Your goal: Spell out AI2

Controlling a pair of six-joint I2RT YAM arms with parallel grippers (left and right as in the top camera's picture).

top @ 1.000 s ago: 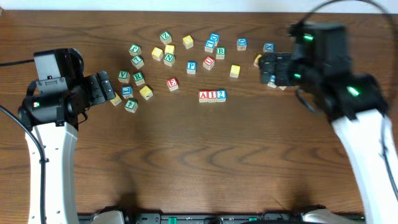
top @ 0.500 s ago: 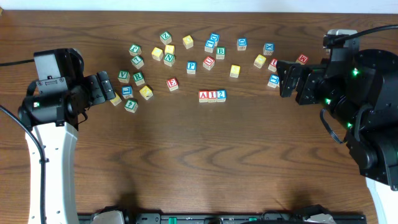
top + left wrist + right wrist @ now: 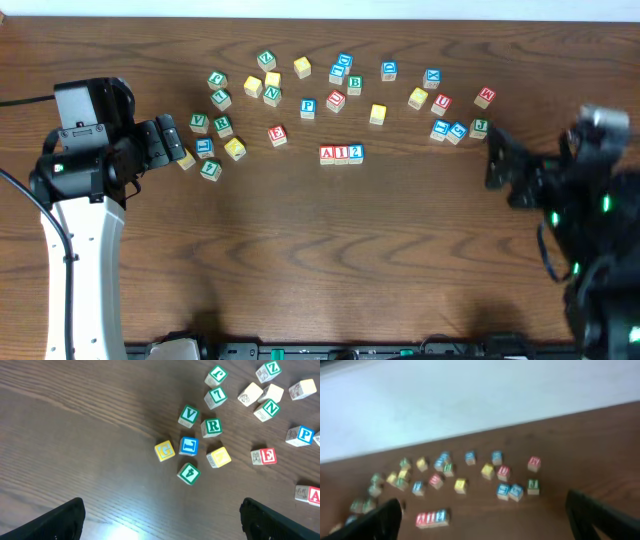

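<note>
AI2 row [image 3: 341,153] sits mid-bench [image 3: 320,260]; E cube [image 3: 277,134] near, other cubes scattered behind. L claw [image 3: 176,141] & R claw [image 3: 497,160]: both apart, empty.

The counter [image 3: 350,250] is a dark brown wood-grain surface, with the grain running along its long side. It fills nearly the whole overhead view. Beyond its far edge stands a plain pale surface [image 3: 470,400], blurred in the right wrist view; I cannot tell whether it is a wall or a panel. Lighting is diffuse. A soft bright patch [image 3: 117,530] lies on the counter in the left wrist view. A black rail [image 3: 330,352] runs along the near edge.
</note>
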